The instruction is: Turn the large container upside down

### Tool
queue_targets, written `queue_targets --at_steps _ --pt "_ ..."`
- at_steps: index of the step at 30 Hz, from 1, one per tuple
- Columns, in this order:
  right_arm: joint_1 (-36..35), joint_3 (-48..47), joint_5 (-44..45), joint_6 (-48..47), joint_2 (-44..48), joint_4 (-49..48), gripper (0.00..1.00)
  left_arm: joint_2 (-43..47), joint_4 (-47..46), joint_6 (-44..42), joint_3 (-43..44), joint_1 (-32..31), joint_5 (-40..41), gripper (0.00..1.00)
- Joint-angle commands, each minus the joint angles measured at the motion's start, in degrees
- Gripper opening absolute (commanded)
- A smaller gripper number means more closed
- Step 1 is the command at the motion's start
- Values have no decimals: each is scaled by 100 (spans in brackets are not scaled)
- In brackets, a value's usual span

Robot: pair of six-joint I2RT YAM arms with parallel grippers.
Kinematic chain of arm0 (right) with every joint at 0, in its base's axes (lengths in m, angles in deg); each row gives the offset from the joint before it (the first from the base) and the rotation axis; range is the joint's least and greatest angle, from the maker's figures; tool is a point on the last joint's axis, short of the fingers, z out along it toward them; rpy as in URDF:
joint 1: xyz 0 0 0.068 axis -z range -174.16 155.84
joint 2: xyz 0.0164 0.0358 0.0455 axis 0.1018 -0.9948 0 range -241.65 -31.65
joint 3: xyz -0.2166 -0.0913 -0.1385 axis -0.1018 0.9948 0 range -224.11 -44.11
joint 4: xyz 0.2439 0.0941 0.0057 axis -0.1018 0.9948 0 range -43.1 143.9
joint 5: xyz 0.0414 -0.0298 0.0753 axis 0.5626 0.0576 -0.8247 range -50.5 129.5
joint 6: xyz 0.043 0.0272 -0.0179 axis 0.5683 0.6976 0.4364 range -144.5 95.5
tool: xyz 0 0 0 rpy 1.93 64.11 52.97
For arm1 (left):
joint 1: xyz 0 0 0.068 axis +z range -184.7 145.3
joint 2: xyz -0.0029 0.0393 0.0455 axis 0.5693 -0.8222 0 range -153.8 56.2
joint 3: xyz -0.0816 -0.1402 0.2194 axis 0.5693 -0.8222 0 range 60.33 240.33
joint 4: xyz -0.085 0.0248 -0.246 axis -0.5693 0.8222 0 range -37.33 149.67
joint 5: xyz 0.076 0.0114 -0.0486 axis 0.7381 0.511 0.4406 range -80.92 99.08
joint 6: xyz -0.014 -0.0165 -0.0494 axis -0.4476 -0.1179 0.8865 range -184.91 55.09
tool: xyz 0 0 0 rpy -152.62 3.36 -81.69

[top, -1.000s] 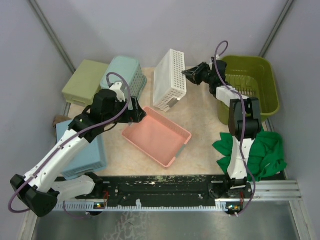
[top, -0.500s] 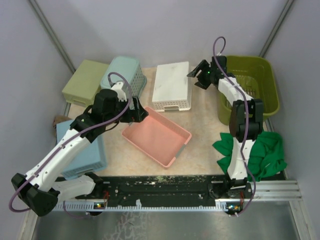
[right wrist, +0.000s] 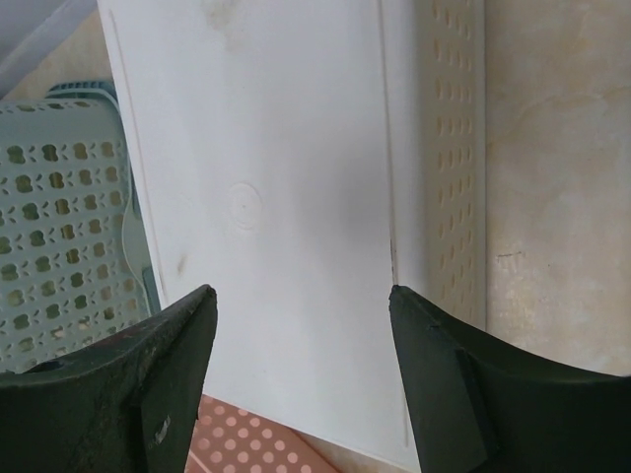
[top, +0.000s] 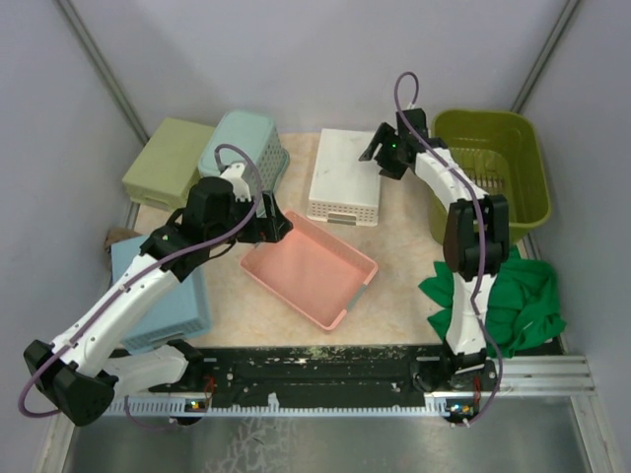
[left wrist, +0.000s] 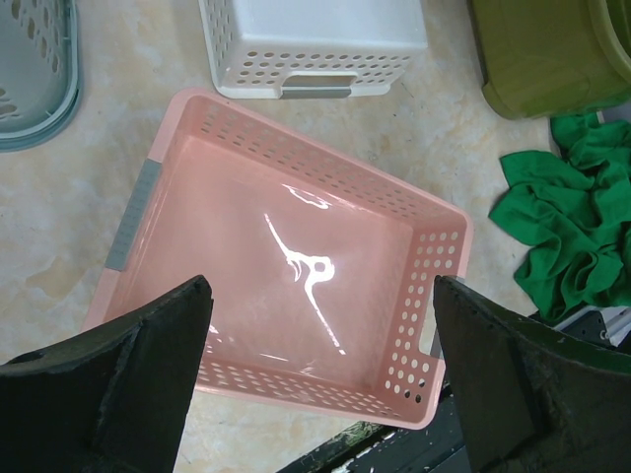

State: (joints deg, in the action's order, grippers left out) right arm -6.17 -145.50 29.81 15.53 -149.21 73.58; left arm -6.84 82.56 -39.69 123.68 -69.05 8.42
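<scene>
Green tub [top: 485, 116] upright in the far right corner, no claw on it. Right claw [right wrist: 299, 307] spread wide, empty, over upside-down white basket [top: 345, 179] — left claw [left wrist: 320, 291] likewise, over pink tray [top: 306, 264].

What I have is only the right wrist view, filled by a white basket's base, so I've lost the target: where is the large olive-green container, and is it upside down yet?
Observer: Not yet. In the top view the large container stands upright, open side up, at the far right of the table, to the right of the right gripper.
Operator: Is anything lying close to it?
Observer: A crumpled green cloth lies just in front of it, on the side nearer the arms' bases.
Operator: And the other arm?
Observer: The left gripper hangs open over the pink tray, holding nothing.
</scene>
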Motion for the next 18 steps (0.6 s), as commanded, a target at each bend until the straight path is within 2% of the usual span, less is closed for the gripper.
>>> queue_targets --at_steps 1,8,11,14,18 --pt "-206 -354 198 -50 -184 -8 71 60 -150 -77 -80 25 -22 97" --pt "-677 -1131 -335 -106 -726 7 71 22 -250 -43 -131 25 -151 97" --pt "-730 -1370 -158 -271 -655 180 71 35 -239 -33 -121 25 -153 97" --pt "-679 -1018 582 -433 -240 228 71 85 -238 -34 -159 25 -136 97" --pt "-480 -41 1240 -455 479 -161 74 39 -281 -68 -192 25 -177 97"
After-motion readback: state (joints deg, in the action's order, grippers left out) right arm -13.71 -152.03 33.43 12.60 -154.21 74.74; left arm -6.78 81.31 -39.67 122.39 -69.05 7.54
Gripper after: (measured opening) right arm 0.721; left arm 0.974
